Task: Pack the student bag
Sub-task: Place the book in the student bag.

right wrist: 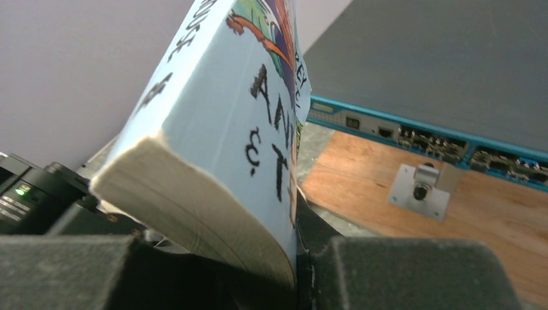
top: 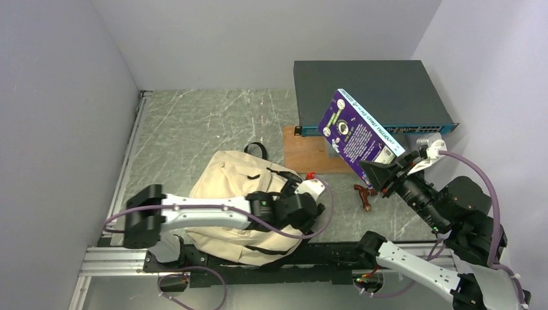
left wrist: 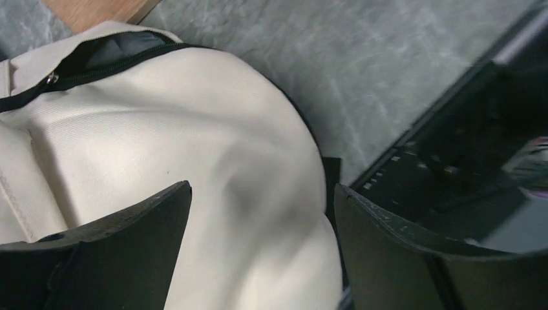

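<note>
The cream-beige student bag lies on the table at the left of centre, its dark zipper partly open in the left wrist view. My left gripper is open right over the bag's right end, its jaws on either side of a fold of fabric. My right gripper is shut on a paperback book with a purple back cover and a light blue spine, holding it up tilted above the table right of the bag.
A dark network switch with a teal front stands at the back right on a wooden board. A small brown object lies on the table under the book. Walls close in left, back and right.
</note>
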